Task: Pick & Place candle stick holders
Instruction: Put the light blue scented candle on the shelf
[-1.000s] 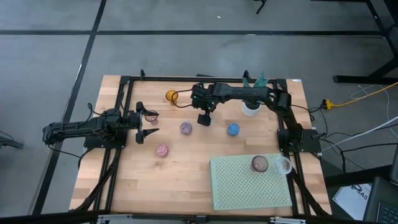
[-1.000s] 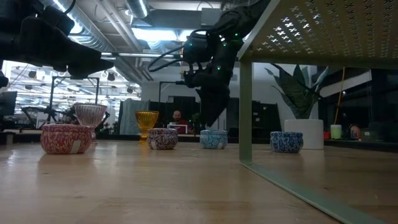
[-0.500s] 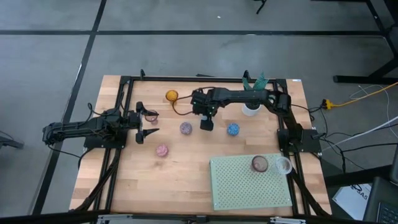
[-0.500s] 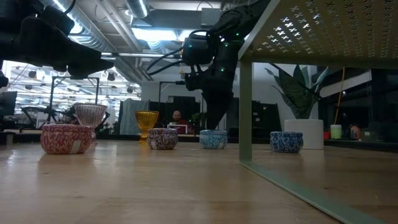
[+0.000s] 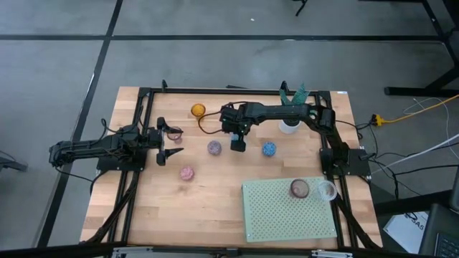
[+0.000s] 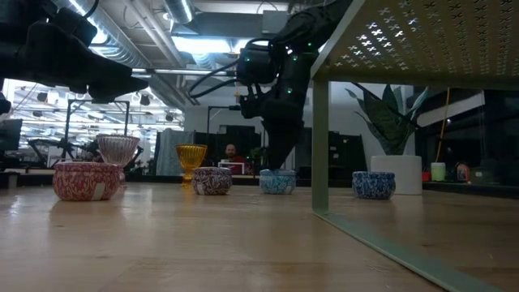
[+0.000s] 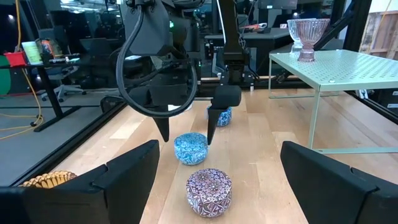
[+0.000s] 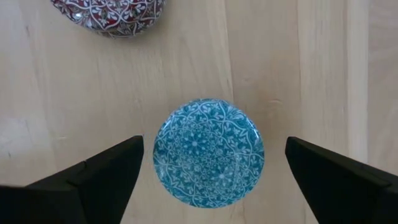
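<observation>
A: Where did everything sit relative to the pale green perforated mat [image 5: 287, 211]?

B: Going from the left, the left gripper [image 5: 169, 141] waited well left of the mat, its jaws spread and holding nothing. A pink glass goblet [image 5: 173, 132] stood right by it, a red-patterned holder [image 5: 187, 173] lay between it and the mat, and an amber holder [image 5: 198, 110] stood farther back. A purple-patterned holder [image 5: 214, 147] came next.

A: And the working arm?

B: The right gripper [image 5: 237, 142] hung straight over a teal-patterned holder [image 8: 208, 152], up and left of the mat, with its jaws spread wide either side of the cup and not touching it. A blue-patterned holder [image 5: 269, 149] lay just beyond. Two holders, one brown [image 5: 299, 188] and one clear [image 5: 326, 190], already stood on the mat.

A: So which step was that?

B: The reach for a pick, I'd judge. The next move called for a straight drop, then closing squarely on the round rim, then a carry across to the mat.

A: Any brands or lettering?

B: None that could be read.
</observation>
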Motion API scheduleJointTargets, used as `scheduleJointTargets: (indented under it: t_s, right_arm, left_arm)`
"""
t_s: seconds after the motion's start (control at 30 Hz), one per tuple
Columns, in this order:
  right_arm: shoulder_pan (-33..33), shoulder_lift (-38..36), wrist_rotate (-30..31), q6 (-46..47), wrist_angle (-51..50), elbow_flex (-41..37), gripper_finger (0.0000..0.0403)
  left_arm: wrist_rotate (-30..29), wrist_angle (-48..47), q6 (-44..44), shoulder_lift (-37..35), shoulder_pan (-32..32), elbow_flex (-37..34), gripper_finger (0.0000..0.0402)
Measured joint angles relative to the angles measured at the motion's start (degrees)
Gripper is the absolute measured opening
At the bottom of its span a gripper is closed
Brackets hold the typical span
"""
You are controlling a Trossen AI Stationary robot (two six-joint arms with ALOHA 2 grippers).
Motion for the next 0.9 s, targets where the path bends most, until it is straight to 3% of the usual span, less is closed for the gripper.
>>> scheduleJointTargets:
  t_s: [0.3,0.63,0.77,0.9]
  right_arm:
    - [1.0,0.0,1.8,-0.2,2.0,-2.7,0.0392]
    - [2.0,0.0,7.7,-0.4,4.9,-4.3,0.0388]
    - [2.1,0.0,7.7,-0.2,4.9,-4.3,0.0356]
    - [2.4,-0.1,7.7,-0.4,5.0,-4.3,0.0297]
  left_arm:
    - [0.0,0.0,0.0,0.0,0.0,0.0,0.0334]
    - [0.0,0.0,0.0,0.0,0.0,0.0,0.0334]
    - [0.0,0.0,0.0,0.0,0.0,0.0,0.0334]
    - [0.0,0.0,0.0,0.0,0.0,0.0,0.0334]
